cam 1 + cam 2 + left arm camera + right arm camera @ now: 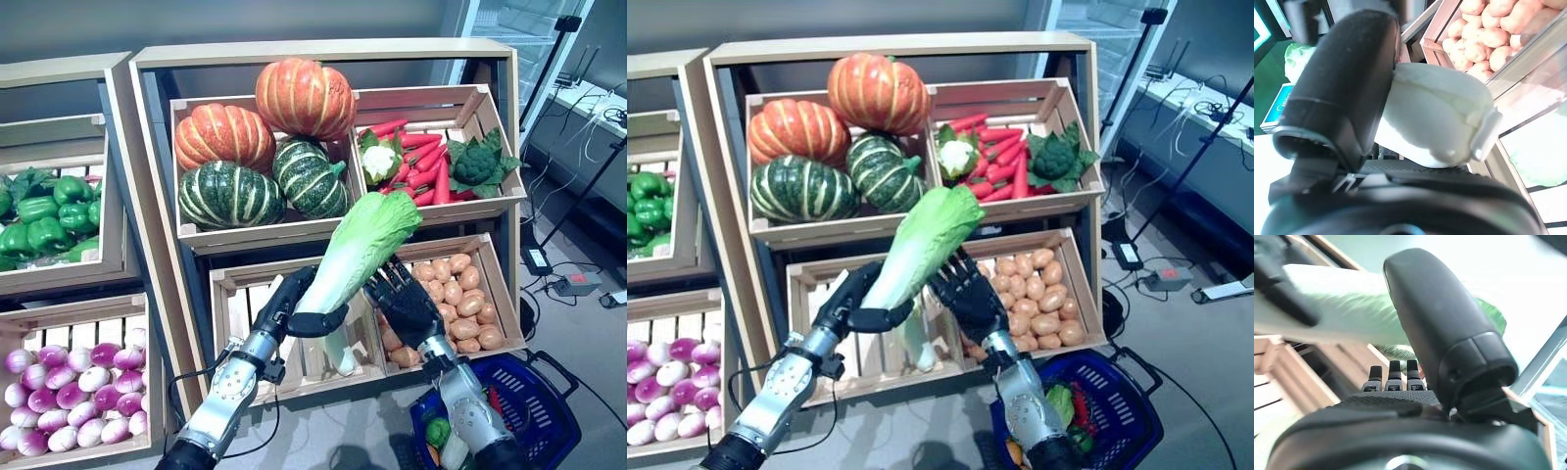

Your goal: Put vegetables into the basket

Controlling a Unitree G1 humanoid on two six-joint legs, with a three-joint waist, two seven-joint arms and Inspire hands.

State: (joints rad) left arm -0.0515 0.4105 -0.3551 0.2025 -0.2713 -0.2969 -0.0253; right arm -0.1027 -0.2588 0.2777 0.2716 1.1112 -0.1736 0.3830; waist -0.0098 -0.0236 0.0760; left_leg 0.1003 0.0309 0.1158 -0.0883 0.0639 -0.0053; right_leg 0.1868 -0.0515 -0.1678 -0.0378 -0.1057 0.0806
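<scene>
Left eye view: the left robot hand (294, 308) grips a cabbage (358, 245) above the lower crates; the right robot hand (404, 299) is spread wide beside it.

Left wrist view: the thumb (1344, 83) clamps the cabbage's pale base.

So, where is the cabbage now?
The cabbage is held up by the left hand before the lower crate, with the right hand beside it.

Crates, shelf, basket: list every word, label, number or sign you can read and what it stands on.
None can be read.
The wooden crates, the blue basket and the napa cabbage held in the left hand show no print.
The blue panel in the left wrist view is too blurred to read.
</scene>
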